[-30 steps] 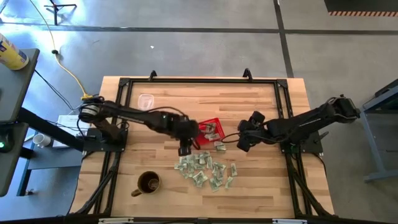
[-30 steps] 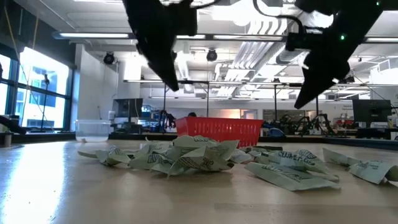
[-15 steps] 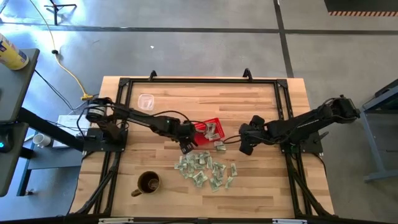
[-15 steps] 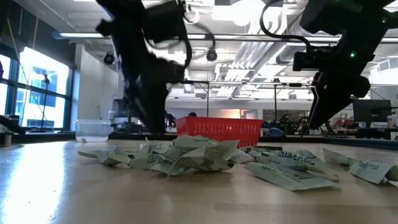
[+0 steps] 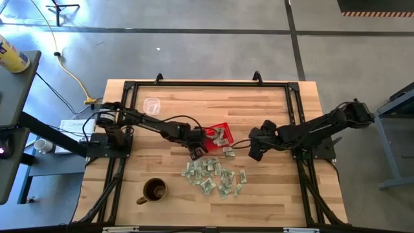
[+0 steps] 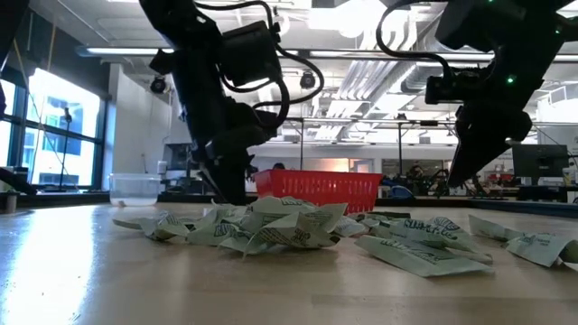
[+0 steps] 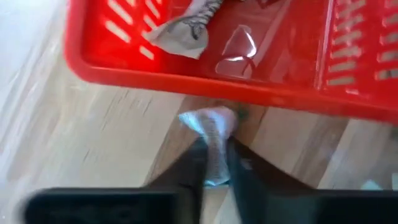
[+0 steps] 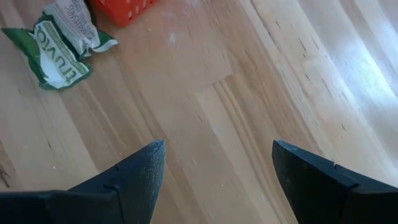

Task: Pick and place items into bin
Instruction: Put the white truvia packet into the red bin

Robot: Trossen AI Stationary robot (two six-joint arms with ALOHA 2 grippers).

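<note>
The red basket (image 5: 217, 135) stands mid-table with a few pale green-and-white packets (image 7: 186, 28) inside. Several more packets (image 5: 214, 177) lie in a loose heap on the wood near it. My left gripper (image 5: 196, 153) is down at the basket's near left side, shut on one packet (image 7: 211, 127). To the basket's right, my right gripper (image 8: 217, 165) hangs open over bare wood, with one packet (image 8: 62, 53) lying beyond its fingers. My left gripper pinches a small packet between its two fingers (image 7: 239, 171), coming steeply from above. The packet's crumpled free end (image 7: 208, 118) sticks out past the fingertips, close to the basket's outer wall (image 7: 186, 78). Whether it is clear of the wood I cannot tell.
A brown mug (image 5: 154, 191) stands at the near left and a clear plastic cup (image 5: 151, 105) at the far left. A black frame (image 5: 129, 116) runs around the working area. Bare wood lies to the right of the heap and behind the basket.
My left gripper has come down to the table beside the basket's near left side and rolled a little about its own axis. My right gripper has sunk slightly and then kept still. The heap and the basket have not moved.
</note>
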